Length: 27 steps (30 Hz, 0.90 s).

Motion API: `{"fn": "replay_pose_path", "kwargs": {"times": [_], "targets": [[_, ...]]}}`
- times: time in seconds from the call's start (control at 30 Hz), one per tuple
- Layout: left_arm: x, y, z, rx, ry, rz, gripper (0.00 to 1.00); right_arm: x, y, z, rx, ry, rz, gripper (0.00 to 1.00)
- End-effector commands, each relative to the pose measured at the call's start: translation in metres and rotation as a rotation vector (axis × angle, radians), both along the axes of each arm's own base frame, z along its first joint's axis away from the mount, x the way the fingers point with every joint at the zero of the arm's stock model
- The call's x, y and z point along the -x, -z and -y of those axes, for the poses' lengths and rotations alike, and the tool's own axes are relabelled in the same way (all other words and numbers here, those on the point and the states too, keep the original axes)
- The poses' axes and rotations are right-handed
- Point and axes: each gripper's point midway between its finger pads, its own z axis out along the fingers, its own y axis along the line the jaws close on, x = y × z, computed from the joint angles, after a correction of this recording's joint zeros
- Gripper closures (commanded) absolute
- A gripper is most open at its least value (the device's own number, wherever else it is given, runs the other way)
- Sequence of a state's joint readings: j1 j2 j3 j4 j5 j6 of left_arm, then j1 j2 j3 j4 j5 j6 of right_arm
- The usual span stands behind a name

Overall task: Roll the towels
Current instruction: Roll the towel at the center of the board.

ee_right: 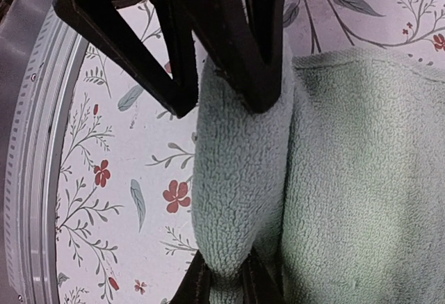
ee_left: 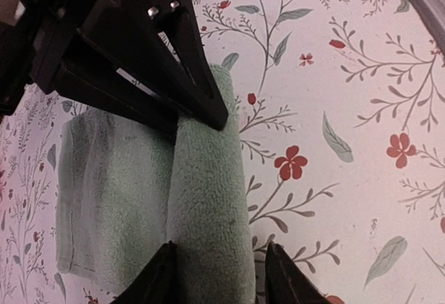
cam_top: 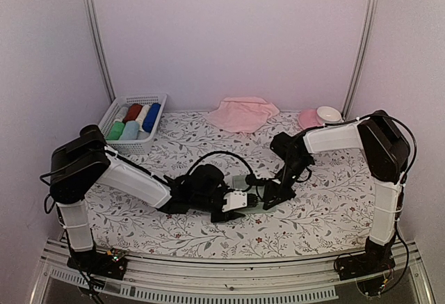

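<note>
Your right gripper (ee_right: 226, 259) pinches the green towel (ee_left: 208, 200) at its rolled edge, nearly shut. Your left gripper (ee_left: 221, 248) straddles the roll, half open. The towel lies on the worktop (cam_top: 334, 193), front-right of the basket (cam_top: 132, 145).

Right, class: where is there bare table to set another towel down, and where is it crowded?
Free: the front-right patch between the right gripper and the right arm's upright; the strip between the pink towel and both arms. Crowded: the centre, where the left gripper meets the right over the mint towel, and the back-left corner with the basket.
</note>
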State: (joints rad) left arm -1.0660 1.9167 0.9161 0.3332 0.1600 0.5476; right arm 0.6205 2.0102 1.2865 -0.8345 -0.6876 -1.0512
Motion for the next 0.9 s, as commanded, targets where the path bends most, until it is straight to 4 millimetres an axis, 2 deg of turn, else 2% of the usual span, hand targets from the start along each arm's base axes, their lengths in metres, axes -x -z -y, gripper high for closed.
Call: {"fn": "replay_pose_path", "kwargs": {"times": [0.0,0.17,0.27,0.3,0.33,0.43,0.5,0.7,0.87], "targets": [[0.002,0.009,0.003,-0.036,-0.001,-0.008,0.60,0.001,0.010,0.005,0.043,0.012,-0.026,0.88],[0.000,0.013,0.004,-0.055,-0.011,-0.016,0.67,0.000,0.009,0.005,0.040,0.013,-0.022,0.87],[-0.002,0.012,0.003,-0.060,-0.016,-0.019,0.76,-0.001,0.005,0.005,0.030,0.017,-0.018,0.85],[0.000,0.027,0.000,-0.090,-0.015,-0.036,0.80,-0.002,0.005,0.004,0.026,0.019,-0.014,0.83],[0.001,0.028,0.000,-0.095,-0.013,-0.040,0.83,-0.004,0.001,0.004,0.018,0.024,-0.006,0.82],[0.002,0.031,-0.001,-0.109,-0.006,-0.061,0.92,-0.009,-0.006,0.006,-0.003,0.036,0.022,0.70],[0.002,0.034,-0.002,-0.118,-0.002,-0.096,0.95,-0.013,-0.016,0.008,-0.029,0.040,0.060,0.63],[0.000,0.034,-0.005,-0.112,0.001,-0.245,0.95,-0.031,-0.049,0.013,-0.118,0.074,0.186,0.49],[-0.006,0.030,-0.005,-0.084,-0.005,-0.351,0.95,-0.037,-0.054,0.026,-0.143,0.113,0.236,0.46]]}}
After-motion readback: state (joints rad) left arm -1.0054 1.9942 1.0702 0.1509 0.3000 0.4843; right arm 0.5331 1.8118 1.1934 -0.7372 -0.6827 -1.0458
